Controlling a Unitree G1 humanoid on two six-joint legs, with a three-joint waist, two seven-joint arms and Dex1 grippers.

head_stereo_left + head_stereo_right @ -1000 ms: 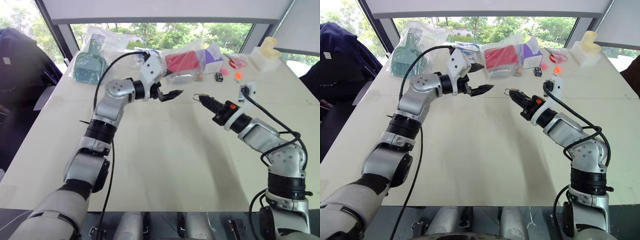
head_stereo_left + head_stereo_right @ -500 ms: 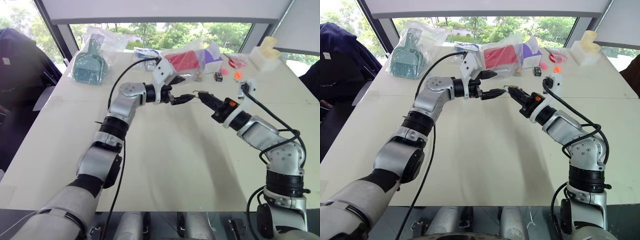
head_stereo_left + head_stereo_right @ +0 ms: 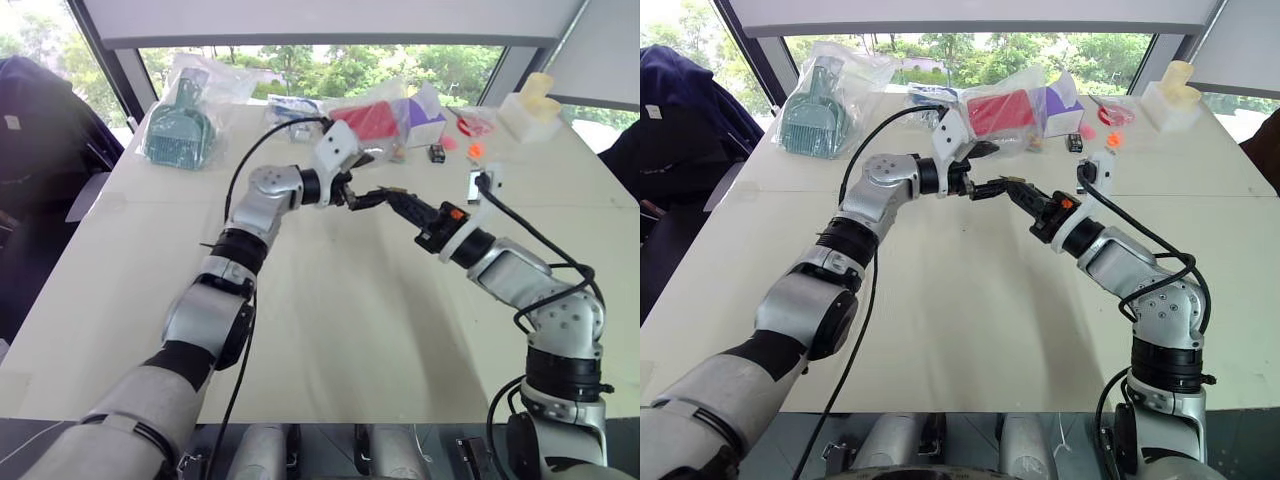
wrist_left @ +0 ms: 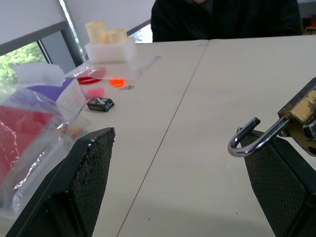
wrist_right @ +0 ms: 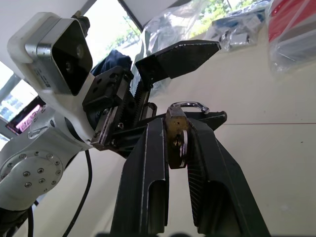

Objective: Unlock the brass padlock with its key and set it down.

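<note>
Above a pale table (image 3: 330, 320), the right gripper (image 5: 177, 129) pinches the brass padlock (image 5: 176, 136); the left gripper (image 4: 182, 148) stands wide open around its shackle (image 4: 247, 140), holding nothing.

Daylight pours in through the wide window band (image 3: 330, 65) at 12 o'clock, leaving the trees outside slightly washed out. The pale matte surface (image 3: 330, 330) is evenly bright, with soft, faint shadows falling toward 6 o'clock. The clear crinkled plastic bags (image 3: 390, 120) carry small glints. In the left wrist view, the near black textured pincer fingers (image 4: 94, 163) are sharp, while the dark-clothed person (image 4: 227, 19) at 12 o'clock is blurred.
</note>
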